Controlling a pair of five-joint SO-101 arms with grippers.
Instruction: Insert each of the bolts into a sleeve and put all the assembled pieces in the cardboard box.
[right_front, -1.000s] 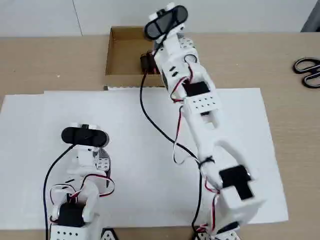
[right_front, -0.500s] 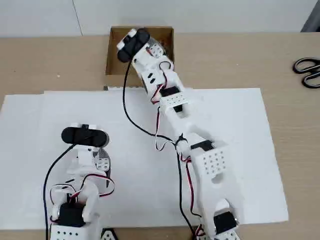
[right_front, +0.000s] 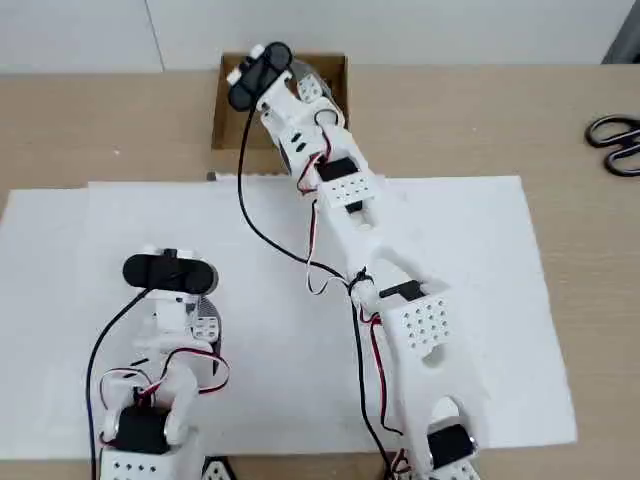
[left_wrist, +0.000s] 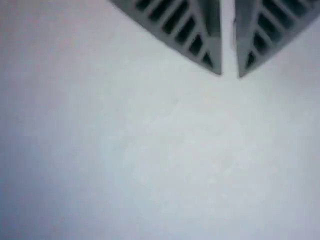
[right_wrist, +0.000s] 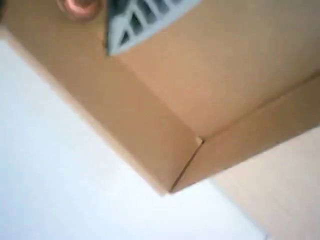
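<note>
high view: a pale wooden tabletop (right_front: 480, 110) carries a wide, flat, matte sheet of white paper (right_front: 450, 240). the right arm (right_front: 345, 195), blocky white plastic trailing red and black wires, lies stretched across the sheet. its far end, topped by a black oval camera, hangs over the cardboard box (right_front: 228, 110), a shallow open brown rectangle with thin walls. the left arm (right_front: 165, 330) sits folded, well apart from the box, with its end above the paper. black-handled scissors (right_front: 615, 145) lie on the bare wood, far out to the right arm's outer side.

left wrist view: the left tool (left_wrist: 228, 74) shows two grey wedge-shaped fingers (left_wrist: 192, 30) cut with slotted ribs. their tips are drawn narrow, with a thin slit between them and nothing in it. smooth white paper lies under the tips and beyond them.

right wrist view: a grey ribbed wedge of the right tool (right_wrist: 135, 20) hangs over the box, whose plain brown walls meet at a sharp corner well beyond the wedge's tip. just beside the wedge sits a copper-coloured piece (right_wrist: 77, 6), rounded and shiny, above the cardboard. it is cut off at the edge, so i cannot tell its long axis or which way it points. i also cannot tell whether this tool is wide, narrow or gripping the piece. paper and wood lie outside the box walls.
</note>
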